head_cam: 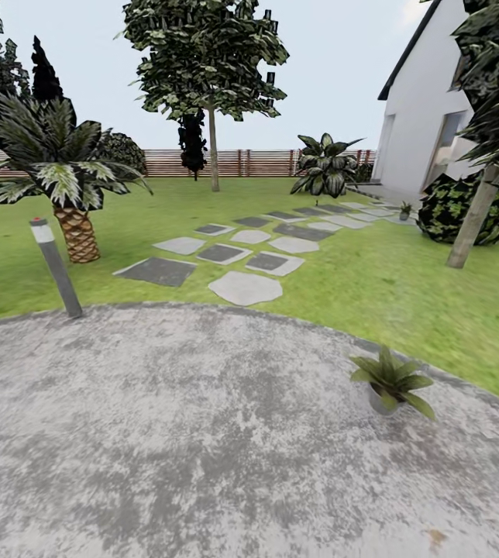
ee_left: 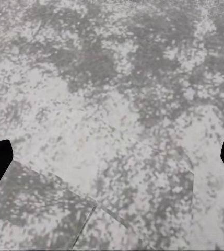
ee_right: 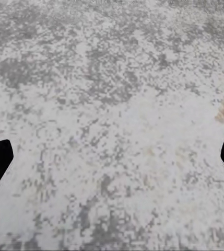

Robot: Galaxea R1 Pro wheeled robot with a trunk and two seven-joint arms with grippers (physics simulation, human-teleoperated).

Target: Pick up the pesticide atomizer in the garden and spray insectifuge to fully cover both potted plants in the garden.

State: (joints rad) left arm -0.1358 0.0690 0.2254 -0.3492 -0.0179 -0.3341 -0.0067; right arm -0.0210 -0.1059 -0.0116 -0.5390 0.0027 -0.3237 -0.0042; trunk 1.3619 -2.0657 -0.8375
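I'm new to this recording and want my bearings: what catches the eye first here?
A potted plant sits on the round grey patio, near its right edge. At the left edge stands a grey bollard lamp, a palm behind it. Stepping stones cross the lawn toward the white house.

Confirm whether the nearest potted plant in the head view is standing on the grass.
No: the potted plant stands in its grey pot on the round grey patio, just inside the patio's edge, with the lawn behind it.
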